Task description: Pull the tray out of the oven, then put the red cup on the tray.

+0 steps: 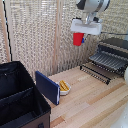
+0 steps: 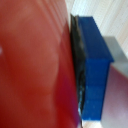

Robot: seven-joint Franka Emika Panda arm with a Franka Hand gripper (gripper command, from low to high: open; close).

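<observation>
Mock kitchen in a lab — wooden table (image 1: 95, 100), toaster oven (image 1: 114, 52), reed screen (image 1: 40, 35).

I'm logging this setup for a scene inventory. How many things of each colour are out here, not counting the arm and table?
Red: 1, the red cup, held in the gripper
Black: 2, the oven and the open crate
Dark grey: 1, the tray
Blue: 1, the upright board
White: 1, the bowl with yellow contents
Total: 6

Oven (image 1: 114, 54) set at the exterior view's right on the table (image 1: 95, 100), tray (image 1: 107, 61) drawn out in front of it, cup (image 1: 78, 38) held in the gripper (image 1: 80, 33) above and left of the tray, board (image 1: 47, 86) stood upright beside a bowl (image 1: 64, 87), crate (image 1: 20, 97) placed at the left.
</observation>
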